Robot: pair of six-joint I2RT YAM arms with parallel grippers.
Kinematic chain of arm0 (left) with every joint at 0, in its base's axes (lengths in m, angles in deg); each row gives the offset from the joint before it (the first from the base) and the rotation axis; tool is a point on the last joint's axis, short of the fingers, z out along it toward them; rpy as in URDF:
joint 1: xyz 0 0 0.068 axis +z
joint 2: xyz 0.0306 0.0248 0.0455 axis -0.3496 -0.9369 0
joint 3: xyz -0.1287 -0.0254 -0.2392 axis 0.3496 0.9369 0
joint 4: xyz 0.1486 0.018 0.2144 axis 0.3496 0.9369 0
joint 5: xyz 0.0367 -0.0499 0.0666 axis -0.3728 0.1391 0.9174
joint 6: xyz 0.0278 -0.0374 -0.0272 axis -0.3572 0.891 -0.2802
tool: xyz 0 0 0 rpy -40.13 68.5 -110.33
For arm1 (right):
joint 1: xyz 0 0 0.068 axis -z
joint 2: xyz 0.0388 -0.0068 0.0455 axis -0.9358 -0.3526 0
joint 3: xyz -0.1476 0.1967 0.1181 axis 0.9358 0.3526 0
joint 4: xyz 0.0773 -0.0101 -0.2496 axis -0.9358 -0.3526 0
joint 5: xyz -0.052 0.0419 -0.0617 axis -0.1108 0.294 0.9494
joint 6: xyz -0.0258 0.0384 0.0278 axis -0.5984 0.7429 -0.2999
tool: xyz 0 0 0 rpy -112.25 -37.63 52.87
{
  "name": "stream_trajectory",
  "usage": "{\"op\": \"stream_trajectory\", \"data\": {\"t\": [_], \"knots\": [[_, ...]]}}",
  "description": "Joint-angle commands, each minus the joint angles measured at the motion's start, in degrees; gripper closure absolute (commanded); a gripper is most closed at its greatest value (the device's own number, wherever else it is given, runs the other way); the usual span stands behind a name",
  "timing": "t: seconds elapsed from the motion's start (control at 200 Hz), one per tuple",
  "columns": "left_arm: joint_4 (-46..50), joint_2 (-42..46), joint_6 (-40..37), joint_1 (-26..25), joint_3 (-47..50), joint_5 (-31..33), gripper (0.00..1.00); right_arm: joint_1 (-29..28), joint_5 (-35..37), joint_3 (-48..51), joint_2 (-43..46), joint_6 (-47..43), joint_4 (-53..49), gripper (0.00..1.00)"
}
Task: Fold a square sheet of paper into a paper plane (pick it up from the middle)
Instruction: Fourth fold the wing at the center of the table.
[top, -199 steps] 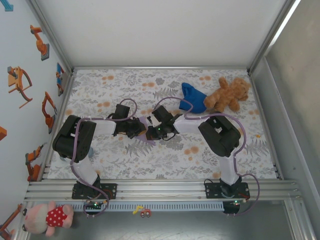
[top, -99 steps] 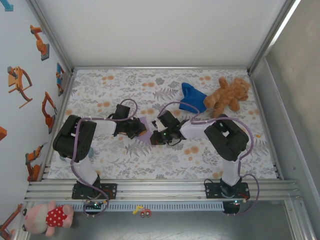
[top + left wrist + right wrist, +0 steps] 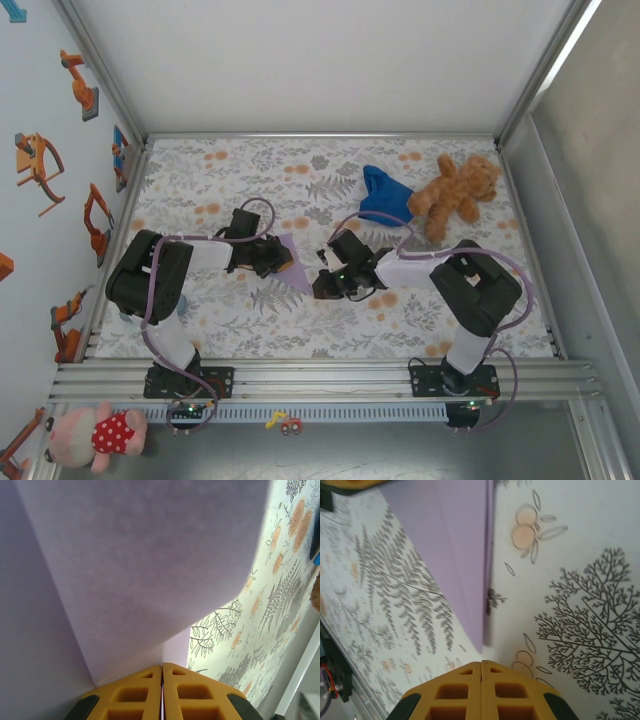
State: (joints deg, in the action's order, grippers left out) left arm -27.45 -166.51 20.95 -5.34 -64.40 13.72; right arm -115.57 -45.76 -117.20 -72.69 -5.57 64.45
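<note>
The paper plane [image 3: 293, 266] is seen lying near the middle of the floral tabletop [image 3: 200, 180], between the two arms, as a lavender-purple wedge whose point is turned toward the near edge. Its wide end is gripped by the left pincer [image 3: 272, 262]. In the left wrist view the yellow fingers [image 3: 195, 697] are pressed together with no gap, and the paper [image 3: 140, 570] runs right down into the seam between them. Most of that view is taken up by the sheet, with a strip of tabletop shown at the right.

The right pincer [image 3: 322, 288] is found just to the right of the paper's point, closed and holding nothing. In the right wrist view its fingers [image 3: 445, 695] are shut flat against each other. The paper [image 3: 455, 545] is laid out ahead of them as a slim, layered dart with a straight folded edge along its right side. Its tip ends just short of the fingertips (whether the tip is touched cannot be told). A sliver of the left pincer's yellow finger [image 3: 350, 482] is caught at the top left corner, at the paper's far end.

A deep blue cloth [image 3: 385, 196] and a brown teddy bear [image 3: 455, 188] are placed side by side at the far right of the tabletop, well apart from the paper.
</note>
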Motion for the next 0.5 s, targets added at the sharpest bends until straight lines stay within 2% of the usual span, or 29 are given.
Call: {"op": "stream_trajectory", "data": {"t": [0.0,0.25,0.496], "knots": [[2.67,-1.26,0.33,0.32,1.47,2.51,0.91,-0.17,2.33,-2.48,1.21,-0.82,2.08,0.97],[2.15,-1.05,0.44,0.24,1.54,2.15,0.91,-0.23,3.24,-11.46,-8.48,-0.95,1.9,1.0],[1.73,-0.38,0.42,0.15,1.29,1.62,0.91,-0.28,4.08,-12.62,-12.73,-1.74,-0.29,1.0]]}}
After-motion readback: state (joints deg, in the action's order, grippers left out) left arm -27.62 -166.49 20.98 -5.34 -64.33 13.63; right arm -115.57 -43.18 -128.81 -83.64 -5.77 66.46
